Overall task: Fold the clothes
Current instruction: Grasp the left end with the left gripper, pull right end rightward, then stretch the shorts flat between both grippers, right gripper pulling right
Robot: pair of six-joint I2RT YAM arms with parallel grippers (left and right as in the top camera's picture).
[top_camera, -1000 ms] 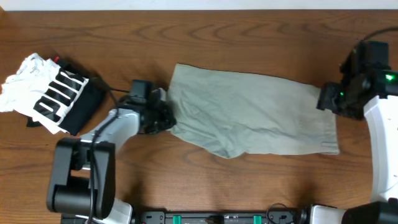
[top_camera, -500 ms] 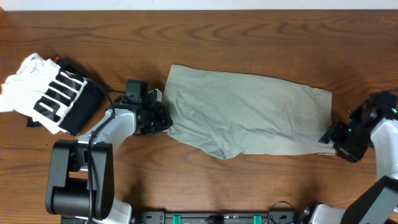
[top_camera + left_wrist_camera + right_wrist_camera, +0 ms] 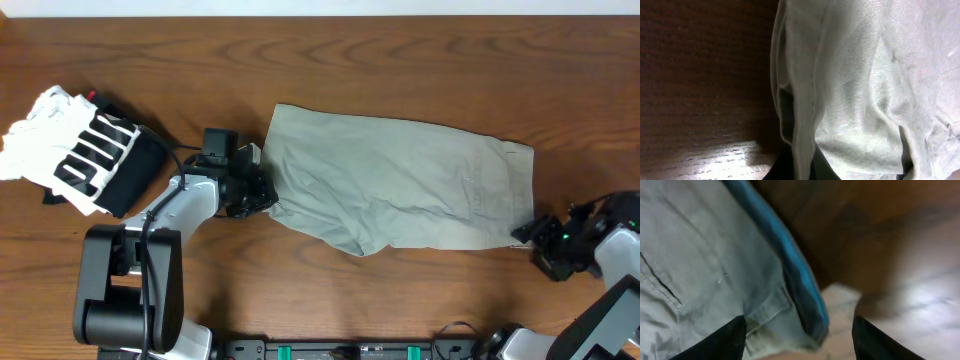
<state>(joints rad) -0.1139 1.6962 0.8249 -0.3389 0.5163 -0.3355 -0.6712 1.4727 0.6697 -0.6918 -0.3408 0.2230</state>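
Grasping stage: my left gripper pinched the left edge of the clothes; my right gripper gaped around the near-right corner, needing closure.

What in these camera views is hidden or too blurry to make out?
The left gripper: its fingers are cut off at the left wrist view's bottom edge, and its body covers them overhead, so its hold on the shorts is unclear.
Right wrist view: blur smears the shorts' corner inside the open right gripper; contact unclear.
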